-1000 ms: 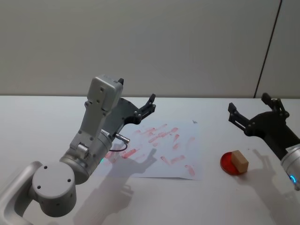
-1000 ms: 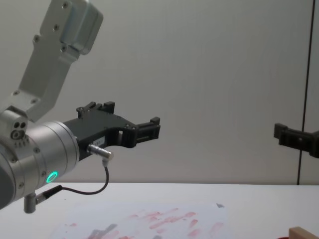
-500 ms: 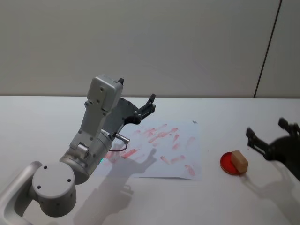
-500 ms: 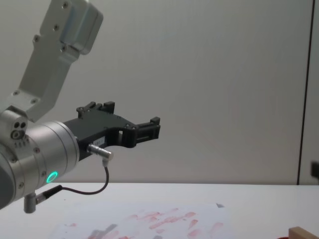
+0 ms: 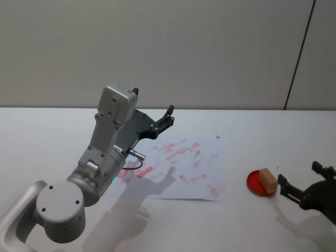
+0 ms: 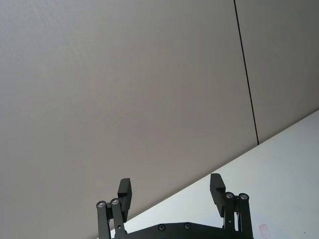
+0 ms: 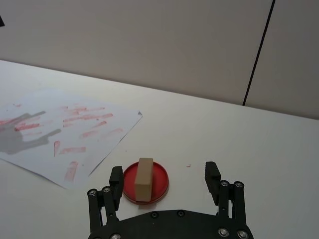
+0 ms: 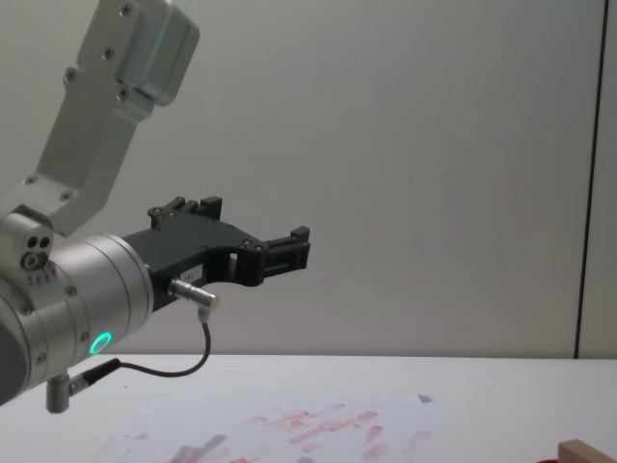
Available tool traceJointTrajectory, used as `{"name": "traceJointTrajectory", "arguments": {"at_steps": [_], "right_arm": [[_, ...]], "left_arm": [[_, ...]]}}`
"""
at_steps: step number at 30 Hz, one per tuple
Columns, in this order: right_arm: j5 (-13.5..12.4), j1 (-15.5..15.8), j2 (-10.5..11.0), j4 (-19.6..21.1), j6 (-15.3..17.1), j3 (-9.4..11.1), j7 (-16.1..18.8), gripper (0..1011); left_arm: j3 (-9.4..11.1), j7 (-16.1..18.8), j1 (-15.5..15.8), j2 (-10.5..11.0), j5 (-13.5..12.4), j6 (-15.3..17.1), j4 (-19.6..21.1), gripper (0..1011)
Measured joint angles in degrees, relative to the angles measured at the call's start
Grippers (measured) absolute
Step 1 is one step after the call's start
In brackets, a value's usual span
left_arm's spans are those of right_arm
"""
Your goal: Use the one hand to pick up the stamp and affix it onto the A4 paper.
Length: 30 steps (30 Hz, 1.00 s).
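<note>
**Stamp station: items as found**

We take the A4 paper (image 5: 205, 170) as our reference; it lies flat on the white table (image 5: 42, 136).

1. A4 paper. A white sheet covered in red-pink smears, with a small grey mark (image 5: 218, 136) at its far right corner. We also see it from the right wrist (image 7: 84, 129) and from the chest (image 8: 318, 429).
2. Red round dish (image 5: 253, 184). It sits on the table to the right of the paper, near its right edge but apart from it.
3. Stamp (image 5: 268, 180). A tan wooden block standing upright on that dish, right of the paper and not on it. Nothing grips it (image 7: 144, 178).
4. Right gripper (image 5: 297, 172). It is farther right of the paper, just beyond the dish. Its fingers are spread wide and hold nothing. From its own wrist (image 7: 163, 172) the stamp lies ahead, closer to one finger. We judge it low, though we cannot tell its height over the table.
5. Left gripper (image 5: 169, 116). It is raised over the paper's left half, with a green ring (image 8: 99, 341) on its wrist. Its fingers are apart and hold nothing (image 6: 170, 180).
</note>
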<state>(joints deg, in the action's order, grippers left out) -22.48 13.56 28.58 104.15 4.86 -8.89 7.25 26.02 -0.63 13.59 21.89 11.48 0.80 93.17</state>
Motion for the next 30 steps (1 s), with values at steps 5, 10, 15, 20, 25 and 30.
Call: {"name": "traceJointTrajectory", "arguments": {"at_steps": [5, 10, 15, 20, 25, 30], "right_arm": [[1.2, -0.3, -0.7, -0.7, 1.1, -0.6, 0.3, 1001], [3.0, -1.4, -2.2, -1.7, 2.9, -1.6, 0.3, 1001], [4.8, -3.1, -4.0, -2.9, 5.0, -2.5, 0.0, 1001], [6.4, -4.7, -5.5, -3.9, 6.6, -3.3, -0.4, 1001], [8.1, -6.4, -7.1, -5.0, 8.1, -3.9, -1.2, 1001], [9.4, -7.6, -8.3, -5.8, 9.2, -4.4, -1.9, 1001]], "left_arm": [[0.0, 0.0, 0.0, 0.0, 0.0, 0.0, 0.0, 1002], [0.0, 0.0, 0.0, 0.0, 0.0, 0.0, 0.0, 1003], [0.0, 0.0, 0.0, 0.0, 0.0, 0.0, 0.0, 1002], [0.0, 0.0, 0.0, 0.0, 0.0, 0.0, 0.0, 1002], [0.0, 0.0, 0.0, 0.0, 0.0, 0.0, 0.0, 1002], [0.0, 0.0, 0.0, 0.0, 0.0, 0.0, 0.0, 1002]]}}
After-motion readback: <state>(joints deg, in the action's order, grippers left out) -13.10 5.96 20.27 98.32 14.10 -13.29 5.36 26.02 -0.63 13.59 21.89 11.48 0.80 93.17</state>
